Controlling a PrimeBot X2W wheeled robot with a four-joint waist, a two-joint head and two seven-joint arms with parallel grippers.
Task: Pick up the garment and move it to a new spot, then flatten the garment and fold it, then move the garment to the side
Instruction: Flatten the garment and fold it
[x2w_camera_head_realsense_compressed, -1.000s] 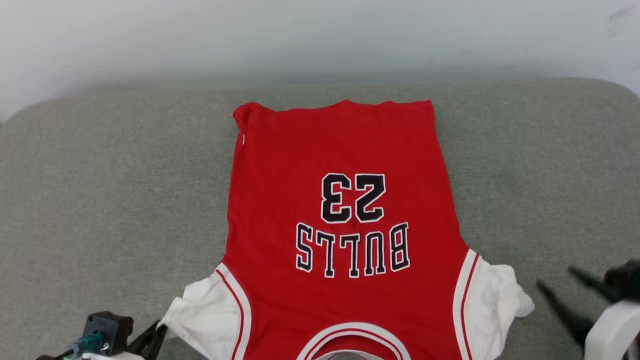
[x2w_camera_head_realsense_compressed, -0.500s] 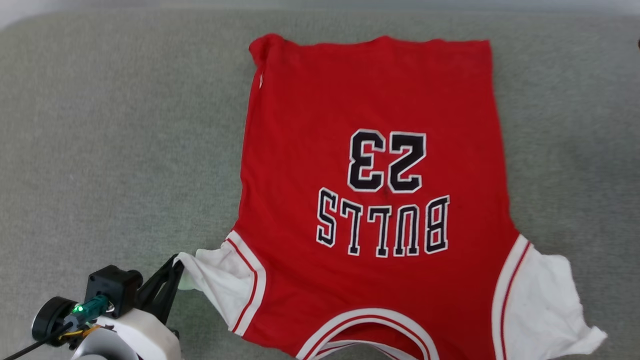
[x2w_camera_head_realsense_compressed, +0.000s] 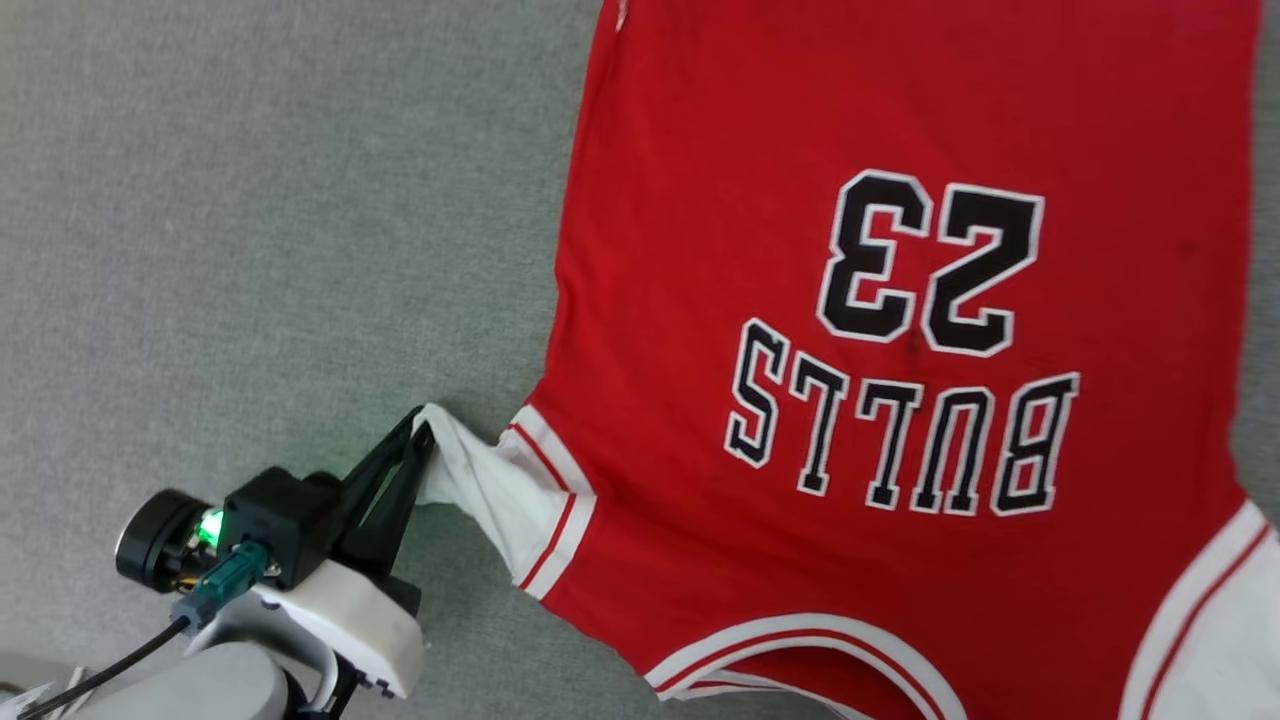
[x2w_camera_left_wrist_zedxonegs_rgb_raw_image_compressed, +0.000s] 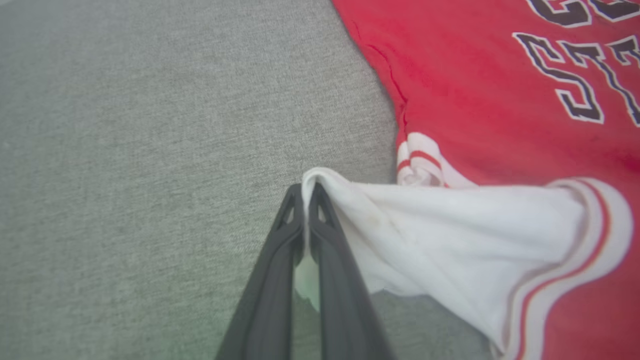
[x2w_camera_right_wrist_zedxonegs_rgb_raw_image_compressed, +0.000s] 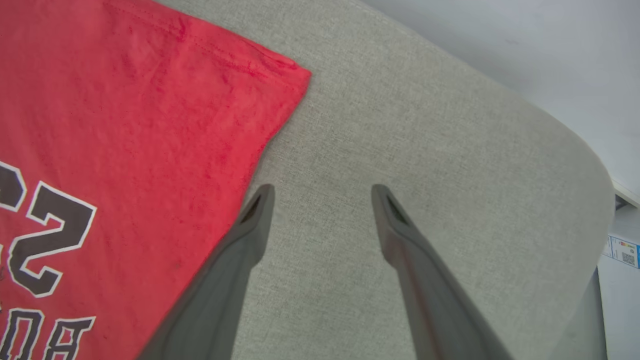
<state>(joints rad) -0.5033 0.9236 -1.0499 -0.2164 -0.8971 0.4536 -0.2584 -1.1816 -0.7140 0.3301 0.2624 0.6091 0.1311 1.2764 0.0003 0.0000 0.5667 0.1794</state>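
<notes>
Left gripper (x2w_camera_head_realsense_compressed: 425, 425): the two dark fingers are pressed together on the outer edge of a white sleeve (x2w_camera_head_realsense_compressed: 480, 480), a fold of cloth pinched between their tips. The sleeve is drawn out sideways from the armhole into a taut, creased cone, its striped red-and-white trim bunched where it meets the body.

The garment (x2w_camera_head_realsense_compressed: 900, 300) lies face up on a grey padded surface (x2w_camera_head_realsense_compressed: 250, 200). In the head view its long axis runs from the near edge to the far edge, leaning slightly, with the neckline toward the robot and the hem pointing away, beyond the top of the picture. The lettering therefore reads upside down: "23" lies farther off and "BULLS" nearer. The body is red and mostly flat, with faint wrinkles along the side by the held sleeve. The letters are black with white edging. A curved band of red-and-white trim marks the neck opening, and the second white sleeve shows at the lower right corner.

Right gripper (x2w_camera_right_wrist_zedxonegs_rgb_raw_image_compressed: 322, 192): the fingers are spread wide with nothing between them. They are over bare grey surface just beside the garment's side edge, near a far hem corner. A pale wall (x2w_camera_right_wrist_zedxonegs_rgb_raw_image_compressed: 525, 40) lies beyond the surface's rounded corner.
</notes>
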